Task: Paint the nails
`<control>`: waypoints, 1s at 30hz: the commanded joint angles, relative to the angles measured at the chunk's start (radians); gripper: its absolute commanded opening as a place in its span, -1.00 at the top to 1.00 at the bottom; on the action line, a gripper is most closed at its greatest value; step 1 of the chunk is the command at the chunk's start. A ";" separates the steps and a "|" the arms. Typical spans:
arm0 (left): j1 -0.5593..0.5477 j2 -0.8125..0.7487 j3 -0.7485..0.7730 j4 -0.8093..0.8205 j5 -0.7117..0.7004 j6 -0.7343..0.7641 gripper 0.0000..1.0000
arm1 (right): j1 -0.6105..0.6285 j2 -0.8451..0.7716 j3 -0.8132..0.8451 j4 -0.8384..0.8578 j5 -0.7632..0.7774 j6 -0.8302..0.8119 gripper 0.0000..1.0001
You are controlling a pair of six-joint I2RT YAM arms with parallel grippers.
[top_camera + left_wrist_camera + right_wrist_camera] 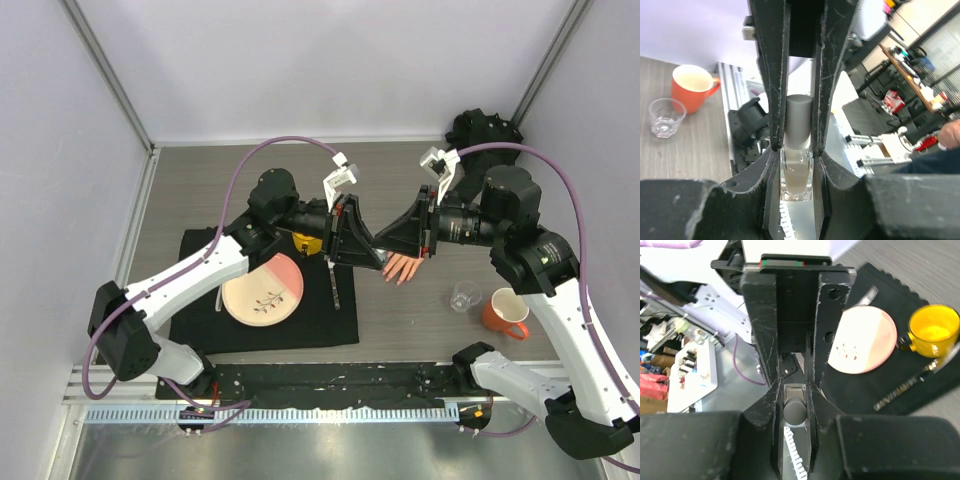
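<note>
Seen from above: both arms meeting tip to tip high above the mannequin hand (pixel 405 268), lying on the table (pixel 200 190) with fingers spread toward the near edge, the nails (pixel 399 282) too small to make out, wrist hidden beneath the grippers. Revealed only by the wrist cameras: left gripper (pixel 796 172) clamped on a small clear bottle (pixel 796 182), right gripper (pixel 794 407) closed around its grey cap (pixel 794 412), viewed end-on. Right of the hand, a clear glass (pixel 463 296) and orange mug (pixel 505 312); left of it, a black mat (pixel 200 330) bearing a pink plate (pixel 263 290) and yellow cup (pixel 934 330), the cup half covered from above.
</note>
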 commanded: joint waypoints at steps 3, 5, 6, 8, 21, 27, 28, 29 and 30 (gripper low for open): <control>0.015 -0.114 0.114 -0.253 -0.066 0.254 1.00 | 0.006 0.016 0.033 0.050 0.169 0.061 0.26; 0.013 -0.127 0.136 -0.439 -0.170 0.371 1.00 | 0.006 0.033 0.112 -0.027 0.346 0.109 -0.09; 0.013 -0.131 0.150 -0.471 -0.292 0.452 1.00 | 0.006 0.055 0.137 -0.055 0.405 0.169 -0.21; 0.012 -0.137 0.153 -0.520 -0.404 0.496 1.00 | 0.006 0.072 0.191 -0.117 0.526 0.241 -0.43; -0.056 -0.048 0.228 -0.514 -0.896 0.519 1.00 | 0.010 0.247 0.374 -0.190 0.633 0.428 -0.13; -0.070 -0.011 0.268 -0.507 -0.923 0.525 0.99 | 0.027 0.280 0.371 -0.185 0.633 0.418 -0.04; -0.070 -0.008 0.270 -0.507 -0.924 0.523 1.00 | 0.027 0.283 0.368 -0.182 0.629 0.416 -0.04; -0.070 -0.003 0.271 -0.505 -0.924 0.523 0.99 | 0.032 0.283 0.358 -0.178 0.622 0.415 -0.04; -0.071 -0.002 0.274 -0.505 -0.920 0.526 1.00 | 0.035 0.288 0.352 -0.173 0.616 0.410 -0.04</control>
